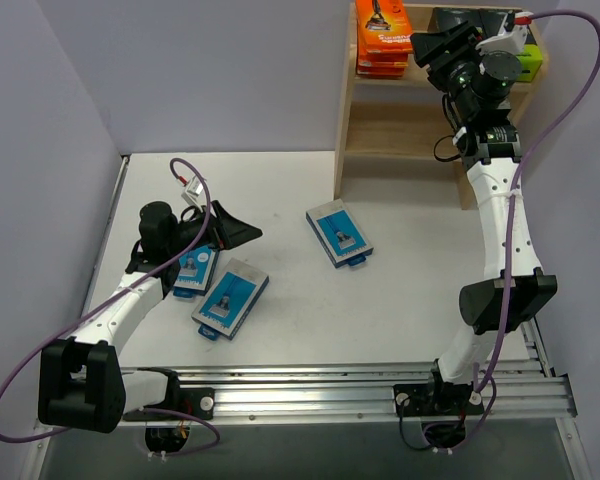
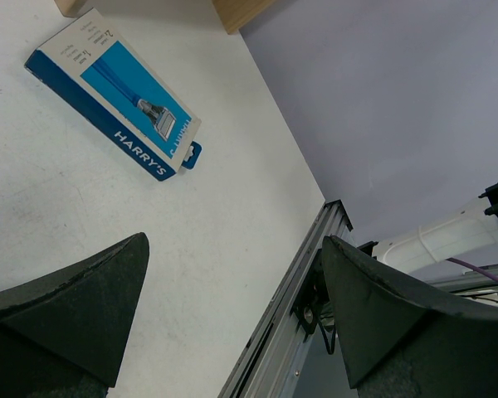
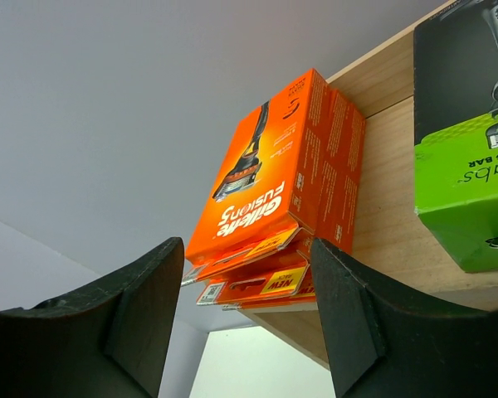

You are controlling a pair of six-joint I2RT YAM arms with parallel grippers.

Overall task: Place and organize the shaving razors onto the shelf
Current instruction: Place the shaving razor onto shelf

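Top external view: the shelf (image 1: 400, 120) stands at the far right corner of the tabletop (image 1: 410, 290). On the left end of its upper tier lies a stack of orange packs (image 1: 383, 35). At the right end of that tier a lime-green box end (image 1: 528, 62) peeks out from behind the right arm. The right tool (image 1: 430, 45) hangs over this upper tier, just beside the orange stack. Three light-blue cards lie flat on the tabletop. One (image 1: 195, 268) sits near the left edge, partly under the left arm. A second (image 1: 230, 298) lies just beside it, nearer the front edge. The third (image 1: 338, 235) rests around the middle, near the shelf's front left foot. The left tool (image 1: 242, 228) hovers well clear of the tabletop by the left edge, above the first card.

Left wrist view: the left tool (image 2: 232, 249) has its fingers spread wide with nothing between them. Beyond them lies one light-blue card (image 2: 116, 91), face up and marked HARRY'S, flat on the tabletop (image 2: 66, 207). A wooden shelf foot (image 2: 241, 10) shows at the top edge of the view.

Right wrist view: the right tool (image 3: 247, 249) has its fingers apart and grips nothing. Past the gap, the orange packs (image 3: 266, 182) lie stacked on the shelf (image 3: 390, 191) board. A black and lime-green box (image 3: 465, 166) sits apart from them on the same board.
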